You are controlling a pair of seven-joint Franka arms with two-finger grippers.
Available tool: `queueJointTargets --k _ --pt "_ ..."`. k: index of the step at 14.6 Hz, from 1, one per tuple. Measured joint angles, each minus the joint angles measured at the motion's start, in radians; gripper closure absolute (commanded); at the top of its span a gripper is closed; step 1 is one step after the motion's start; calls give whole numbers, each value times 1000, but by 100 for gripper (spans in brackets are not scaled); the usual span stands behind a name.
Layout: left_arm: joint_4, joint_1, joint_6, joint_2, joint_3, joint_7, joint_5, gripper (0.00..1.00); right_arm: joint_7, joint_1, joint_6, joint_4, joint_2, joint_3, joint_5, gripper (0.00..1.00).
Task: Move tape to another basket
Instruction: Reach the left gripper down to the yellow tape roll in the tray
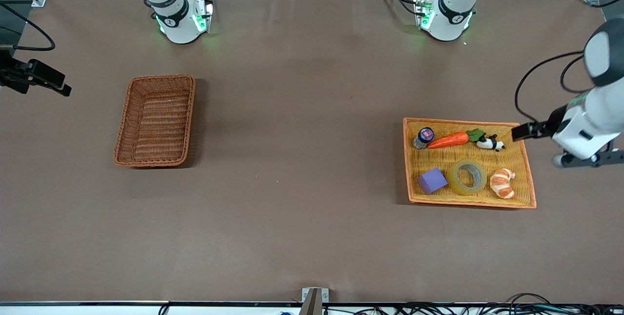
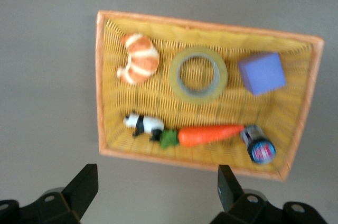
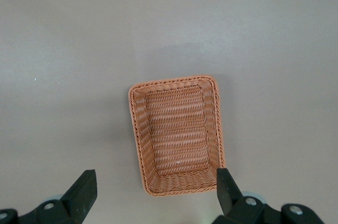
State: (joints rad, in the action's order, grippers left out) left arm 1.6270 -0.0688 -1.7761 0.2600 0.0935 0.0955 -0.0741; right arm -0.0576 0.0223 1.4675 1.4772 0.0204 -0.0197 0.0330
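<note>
The tape (image 1: 453, 177), a yellowish translucent ring, lies flat in the flat orange tray (image 1: 463, 122) at the left arm's end of the table, between a purple cube (image 1: 432, 180) and a croissant (image 1: 503, 183). The left wrist view looks down on the tape (image 2: 198, 94) and the tray (image 2: 211, 26). My left gripper (image 1: 587, 160) hangs beside the tray, over bare table, open and holding nothing (image 2: 157, 187). The reddish-brown basket (image 1: 161, 77) stands toward the right arm's end with nothing in it. My right gripper (image 3: 157, 187) is open high above table beside the basket (image 3: 174, 81).
The tray also holds a carrot (image 1: 449, 140), a panda figure (image 1: 490, 143) and a small bottle (image 1: 423, 137), all farther from the front camera than the tape. Brown table cloth lies between tray and basket.
</note>
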Motion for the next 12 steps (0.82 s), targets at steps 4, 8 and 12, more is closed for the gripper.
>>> queueJointTargets --k 4,8,12 --pt "85 -41 -262 126 0 0 -2 0 0 0 1 0 0 0 0 0" --pt "98 -35 -380 257 5 0 -2 0 1 0 1 1 0 0 0 0" --pt "98 -27 -416 319 6 0 -2 11 1 0 1 1 0 0 0 0"
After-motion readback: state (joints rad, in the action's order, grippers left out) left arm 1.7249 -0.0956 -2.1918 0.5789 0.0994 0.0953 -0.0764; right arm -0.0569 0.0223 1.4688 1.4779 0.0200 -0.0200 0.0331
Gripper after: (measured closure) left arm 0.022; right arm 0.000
